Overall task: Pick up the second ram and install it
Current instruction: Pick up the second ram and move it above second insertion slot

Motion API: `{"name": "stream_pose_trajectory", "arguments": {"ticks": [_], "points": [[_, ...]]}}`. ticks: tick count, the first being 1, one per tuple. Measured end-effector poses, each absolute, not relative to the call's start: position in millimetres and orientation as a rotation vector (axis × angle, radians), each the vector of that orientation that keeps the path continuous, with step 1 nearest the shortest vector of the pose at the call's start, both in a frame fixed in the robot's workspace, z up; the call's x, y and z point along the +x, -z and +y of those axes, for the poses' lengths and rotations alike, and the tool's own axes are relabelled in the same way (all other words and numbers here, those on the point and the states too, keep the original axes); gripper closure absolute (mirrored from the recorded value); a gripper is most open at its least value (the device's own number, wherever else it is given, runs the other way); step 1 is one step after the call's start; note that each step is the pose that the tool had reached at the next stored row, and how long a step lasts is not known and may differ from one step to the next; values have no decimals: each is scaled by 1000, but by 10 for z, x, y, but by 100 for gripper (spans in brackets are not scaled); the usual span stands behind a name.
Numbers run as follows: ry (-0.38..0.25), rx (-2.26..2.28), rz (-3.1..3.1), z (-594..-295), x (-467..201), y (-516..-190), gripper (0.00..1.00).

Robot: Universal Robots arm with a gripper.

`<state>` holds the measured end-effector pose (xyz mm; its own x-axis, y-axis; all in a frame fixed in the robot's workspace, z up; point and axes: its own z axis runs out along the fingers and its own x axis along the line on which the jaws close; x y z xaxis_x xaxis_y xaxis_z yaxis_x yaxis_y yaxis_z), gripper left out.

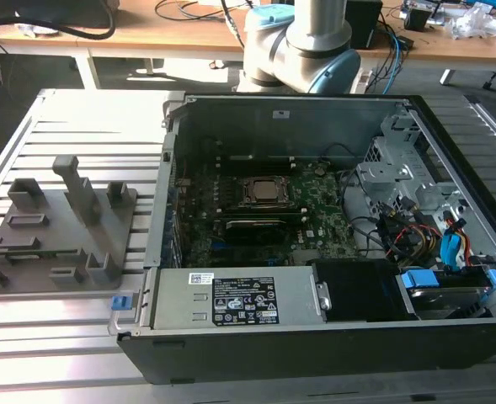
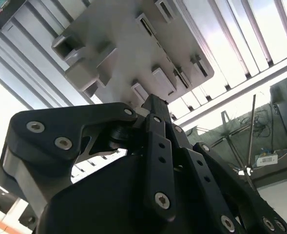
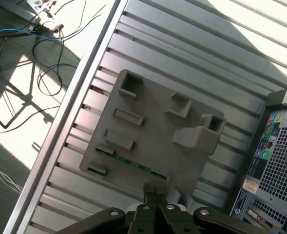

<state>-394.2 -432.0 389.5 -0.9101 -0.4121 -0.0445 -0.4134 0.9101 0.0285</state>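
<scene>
**Item:** second ram point(image 3: 133, 165)
**Loc.:** Seen in the first wrist view as a thin green strip, apparently set on edge in the slot holders along one side of the grey fixture plate point(image 3: 148, 126). This is the side nearest the gripper. The plate is laid on a slatted aluminium table point(image 3: 192, 53), beside the open PC case point(image 1: 315, 353), toward the exterior view's left. The stick is not yet lifted or seated in the motherboard point(image 1: 323, 215), where the CPU socket point(image 1: 267, 190) is exposed.

**Gripper** point(image 3: 155, 191)**:** Positioned above the plate edge, near the stick but apart from it. The fingertips are pressed together and nothing is carried between them.

**Step in hand (judged):** Approach for pick-up, early in the task.

**Handling notes (judged):**
- Enough jaw clearance is needed for the board thickness before any descent.
- The pads are best set across the flat faces, approx. mid-length, so the stick is not levered to one end.
- The jaw line is to be squared to the strip; a skewed grip could bind it in the holders.
- Extraction should be straight along the holder slots, without twist.
- The raised blocks on the plate close by are to be kept clear of the finger links.

**Markings:**
- PSU label point(image 1: 243, 307): black with dense white print, too small to be read.
- Small white sticker point(image 1: 279, 112) on the inner case wall: illegible.
- Coloured stickers point(image 3: 269, 141) on the case rear: text not resolved.
- No writing can be made out on the ram or the plate.
</scene>
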Motion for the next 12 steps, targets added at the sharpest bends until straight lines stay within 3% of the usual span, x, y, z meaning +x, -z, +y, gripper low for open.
{"name": "stream_pose_trajectory", "arguments": {"ticks": [12], "points": [[-62, -928, 2965, -4320, -3942, -3895, 89]]}}
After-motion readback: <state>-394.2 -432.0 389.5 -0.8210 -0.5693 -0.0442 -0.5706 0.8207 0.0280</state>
